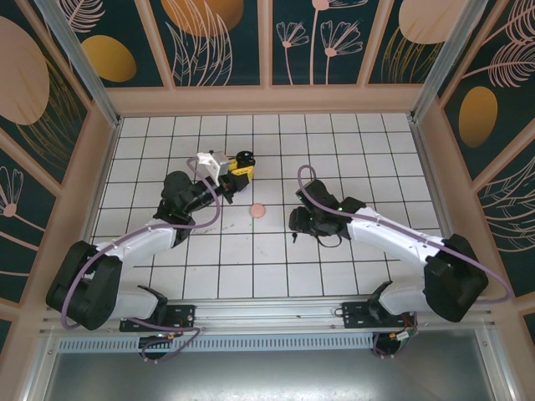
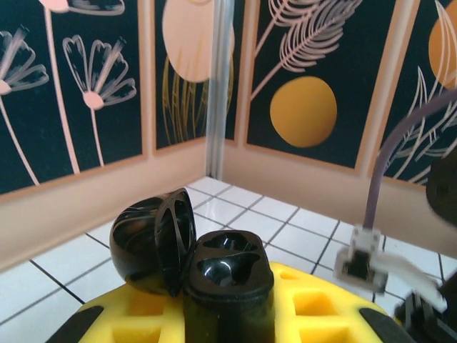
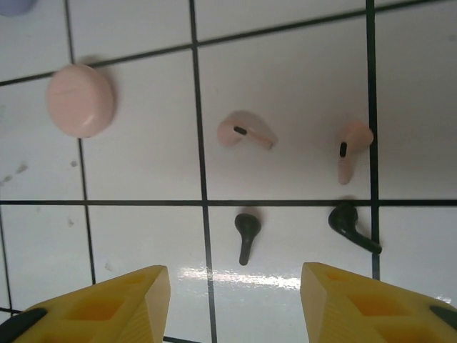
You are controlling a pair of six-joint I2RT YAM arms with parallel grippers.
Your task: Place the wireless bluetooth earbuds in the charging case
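On the left of the tiled table, the left gripper pinched the open black charging case. Farther right lay a closed pink case, then two pink earbuds and two black earbuds, with the right gripper half open just beside them.

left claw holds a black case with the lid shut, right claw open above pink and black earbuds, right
Not quite. The left wrist view shows the black case in the left claw with its lid open, not shut. The right claw is indeed open above the pink earbuds and black earbuds.
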